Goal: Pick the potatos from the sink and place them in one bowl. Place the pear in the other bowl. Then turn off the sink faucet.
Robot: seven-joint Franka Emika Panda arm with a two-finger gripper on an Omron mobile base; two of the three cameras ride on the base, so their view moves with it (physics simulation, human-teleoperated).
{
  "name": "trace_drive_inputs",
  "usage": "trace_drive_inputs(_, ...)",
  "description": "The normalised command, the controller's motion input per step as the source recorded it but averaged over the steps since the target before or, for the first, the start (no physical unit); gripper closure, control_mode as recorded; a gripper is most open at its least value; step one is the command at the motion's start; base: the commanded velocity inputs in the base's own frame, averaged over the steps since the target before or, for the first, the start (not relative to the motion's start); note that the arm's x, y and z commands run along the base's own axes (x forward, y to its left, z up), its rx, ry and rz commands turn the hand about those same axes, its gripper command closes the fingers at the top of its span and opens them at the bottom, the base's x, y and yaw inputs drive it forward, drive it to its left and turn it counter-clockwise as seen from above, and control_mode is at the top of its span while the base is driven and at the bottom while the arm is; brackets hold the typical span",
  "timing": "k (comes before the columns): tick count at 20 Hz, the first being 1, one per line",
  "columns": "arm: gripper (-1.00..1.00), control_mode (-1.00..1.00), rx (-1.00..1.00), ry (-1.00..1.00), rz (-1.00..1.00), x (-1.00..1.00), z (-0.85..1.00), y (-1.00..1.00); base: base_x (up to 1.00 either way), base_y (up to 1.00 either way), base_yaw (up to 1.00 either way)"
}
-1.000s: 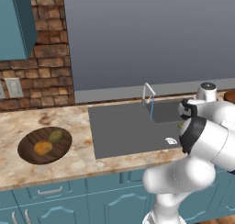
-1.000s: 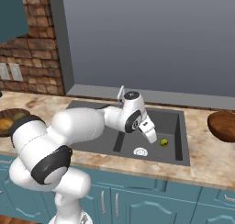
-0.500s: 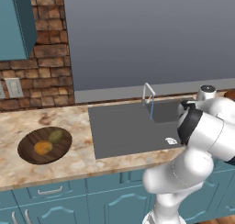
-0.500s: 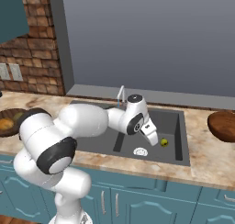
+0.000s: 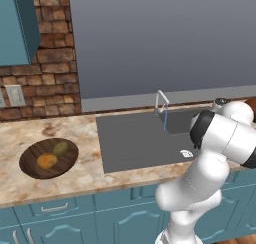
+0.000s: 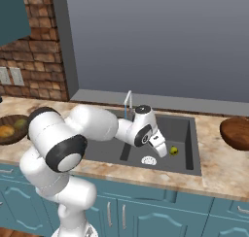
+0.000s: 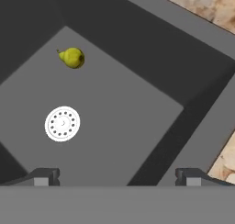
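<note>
My hand view: gripper [image 7: 117, 176] released, empty; pear [image 7: 72, 58] at 11 o'clock, drain [image 7: 62, 123] nearer. Left base view shows potatos [image 5: 52, 155] in dark bowl [image 5: 29, 168].

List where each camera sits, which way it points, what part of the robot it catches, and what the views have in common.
Left base view: behind the arm on its left, looking forward and down over the counter at the sink, the faucet and the dark bowl with both potatoes; the arm rises at lower right.
Right base view: behind on the right, facing the sink; the arm reaches from lower left, gripper beside the pear.
Hand view: on the hand, looking down into the well at the pear and drain; open finger tips at the bottom.
Shared: sink and drain.
</note>
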Motion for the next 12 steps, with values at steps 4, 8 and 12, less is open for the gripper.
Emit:
trace_drive_inputs(4, -1.0, -1.0, 0.0, 0.0, 0.0, 0.09, -0.12, -0.16, 0.0, 0.0, 0.0)
trace_drive_inputs(8, -1.0, -1.0, 0.0, 0.0, 0.0, 0.26, -0.15, -0.21, 0.0, 0.0, 0.0)
trace_drive_inputs(12, -1.0, -1.0, 0.0, 0.0, 0.0, 0.34, -0.17, -0.1, 0.0, 0.0, 0.0)
